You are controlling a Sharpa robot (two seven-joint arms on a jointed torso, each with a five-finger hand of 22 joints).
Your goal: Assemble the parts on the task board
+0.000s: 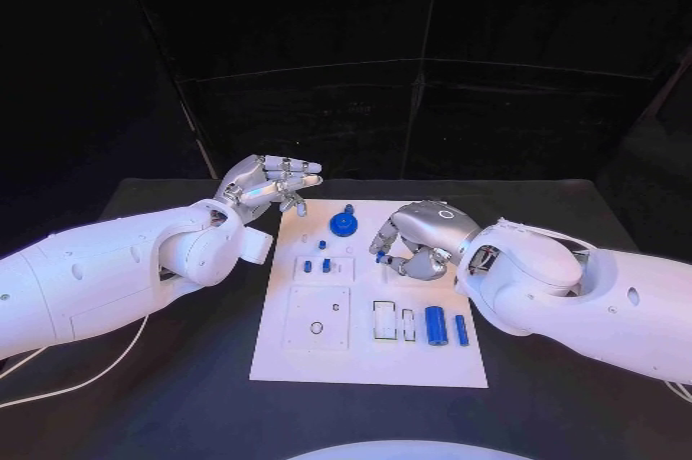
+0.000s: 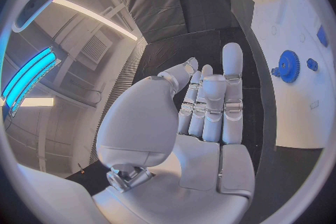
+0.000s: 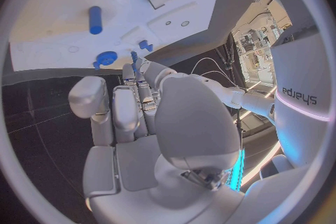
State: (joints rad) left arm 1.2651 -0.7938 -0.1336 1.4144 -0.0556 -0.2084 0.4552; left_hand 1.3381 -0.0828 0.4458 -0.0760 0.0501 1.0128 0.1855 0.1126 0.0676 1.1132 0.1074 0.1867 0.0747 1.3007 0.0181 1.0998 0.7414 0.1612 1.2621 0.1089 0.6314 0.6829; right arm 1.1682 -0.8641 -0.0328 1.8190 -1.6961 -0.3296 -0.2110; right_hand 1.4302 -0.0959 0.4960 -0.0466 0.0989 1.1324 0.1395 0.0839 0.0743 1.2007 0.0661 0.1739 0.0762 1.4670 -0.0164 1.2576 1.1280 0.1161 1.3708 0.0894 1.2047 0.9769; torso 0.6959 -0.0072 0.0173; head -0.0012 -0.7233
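On the black table (image 1: 173,400) the white task board (image 1: 369,365) is laid flat between the two arms, and the small blue parts are seen scattered across it. A toothed blue gear (image 1: 343,223) is set near the board's far edge, two short pegs (image 1: 316,266) are stood in a raised block at mid-board, and a fat blue cylinder (image 1: 436,325) with a thinner blue pin (image 1: 462,328) beside it is laid toward the near right.

The right hand (image 1: 414,242) is lowered over the middle of the board, fingers curled downward. A small blue piece (image 1: 381,258) is glimpsed at its fingertips; whether it is pinched or merely touched cannot be told from these views. The step in hand is judged to be the picking or seating of that small part. A steady, vertical descent into a matching hole would be called for next, with little room for tilt.

The left hand (image 1: 271,185) is held off the board's far left corner, above the table, fingers fairly straight and side by side, nothing carried; in the left wrist view its fingers (image 2: 210,103) are seen extended and free of any part.

The board is smooth, matt and rigid, with shallow rectangular pockets and round holes moulded in. The parts look like hard plastic; the gear's teeth should offer grip, while the cylinder could be sent rolling by a nudge.
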